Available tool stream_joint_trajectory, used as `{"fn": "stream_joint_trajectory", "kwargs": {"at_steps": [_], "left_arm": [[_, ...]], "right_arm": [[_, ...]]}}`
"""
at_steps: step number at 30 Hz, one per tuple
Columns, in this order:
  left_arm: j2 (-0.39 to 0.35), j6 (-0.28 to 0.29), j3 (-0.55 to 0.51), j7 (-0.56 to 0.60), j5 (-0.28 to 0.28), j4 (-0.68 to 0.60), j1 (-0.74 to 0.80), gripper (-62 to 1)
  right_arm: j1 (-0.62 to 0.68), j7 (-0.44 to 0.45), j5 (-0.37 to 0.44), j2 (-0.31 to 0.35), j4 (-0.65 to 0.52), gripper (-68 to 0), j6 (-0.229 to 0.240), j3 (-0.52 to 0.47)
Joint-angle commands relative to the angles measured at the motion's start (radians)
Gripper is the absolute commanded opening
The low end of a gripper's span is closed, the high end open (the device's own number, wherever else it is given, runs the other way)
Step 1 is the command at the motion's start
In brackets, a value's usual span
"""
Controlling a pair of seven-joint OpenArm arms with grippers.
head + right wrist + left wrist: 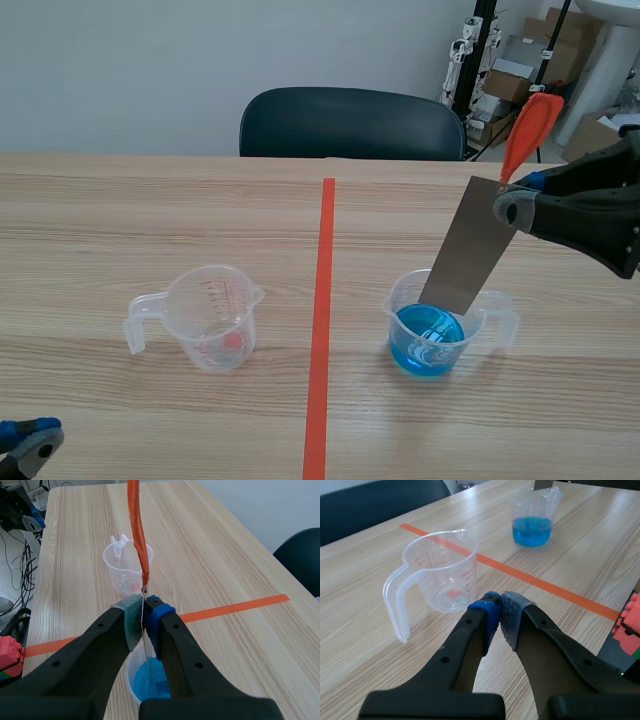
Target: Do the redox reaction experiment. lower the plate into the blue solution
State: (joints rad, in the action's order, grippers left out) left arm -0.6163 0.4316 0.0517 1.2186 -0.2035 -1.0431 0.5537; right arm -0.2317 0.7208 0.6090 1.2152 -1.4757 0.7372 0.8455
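The right gripper (509,207) clamped the tilted plate (468,248) at the mouth of the cup (398,300) of blue liquid (425,345), needing a steady descent; the left gripper (498,611) sat closed, empty.

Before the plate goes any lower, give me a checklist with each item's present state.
1. Grip: right gripper shut on the plate near its top: ok.
2. Aim: the plate's lower edge sits within the rim of the cup: ok.
3. Plate touching the blue liquid: cannot tell.
4. Cup upright on the table: ok.
5. Left gripper shut, by the empty cup, far from the plate: ok.
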Motion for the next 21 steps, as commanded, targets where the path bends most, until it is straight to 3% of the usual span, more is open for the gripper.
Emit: {"fn": "stream_joint_trajectory", "kwargs": {"at_steps": [1, 4, 8, 15, 21], "left_arm": [[0.016, -0.011, 0.003, 0.074, -0.013, 0.011, 0.000, -57.3], [0.040, -0.053, 0.004, 0.204, -0.060, 0.088, 0.000, -57.3], [0.085, -0.154, 0.004, 0.335, -0.112, 0.178, -0.003, -57.3], [0.189, -0.220, 0.004, 0.335, -0.146, 0.253, -0.012, -57.3], [0.269, -0.255, 0.034, 0.335, -0.222, 0.282, -0.073, -57.3]], "right_arm": [[-0.012, 0.016, 0.003, 0.002, -0.003, -67.1, 0.008, -0.015], [-0.012, 0.014, -0.004, -0.013, 0.008, -67.1, 0.008, -0.015], [-0.012, 0.016, -0.016, -0.039, 0.033, -67.1, 0.003, -0.015], [-0.012, 0.015, -0.041, -0.080, 0.074, -67.1, -0.005, -0.015], [-0.012, 0.016, -0.057, -0.116, 0.113, -67.1, -0.011, -0.015]]}}
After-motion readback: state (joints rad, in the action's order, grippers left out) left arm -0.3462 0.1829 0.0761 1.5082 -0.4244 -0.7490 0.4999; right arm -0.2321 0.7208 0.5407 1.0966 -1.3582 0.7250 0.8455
